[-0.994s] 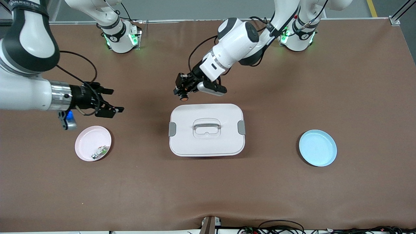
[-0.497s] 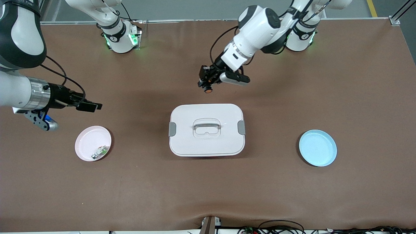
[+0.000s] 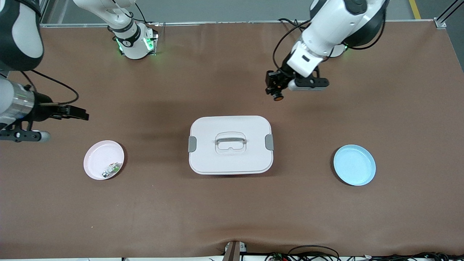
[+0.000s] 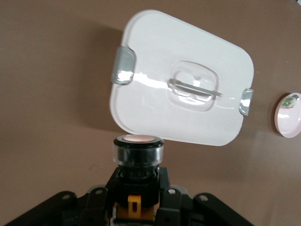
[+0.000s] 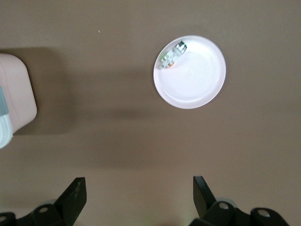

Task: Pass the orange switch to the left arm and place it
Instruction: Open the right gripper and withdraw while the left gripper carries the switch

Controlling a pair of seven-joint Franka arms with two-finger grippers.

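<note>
While left gripper (image 3: 274, 90) clamps the orange switch (image 3: 278, 97) over bare table (image 3: 362, 108), box (image 3: 231, 145) mid-table; right gripper (image 3: 78, 113) spread wide, holding nothing

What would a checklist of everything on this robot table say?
Surface: brown table, smooth at its near edge.
Job's things: orange switch held in the air; box lidded, mid-table.
Clutter: pink plate with small green-and-white part; blue plate.
Grippers: left tool shut on the switch over bare table; right tool open, moving away above the pink plate's end.
Cables: bundle along the near edge.
Surroundings: grey floor.
</note>
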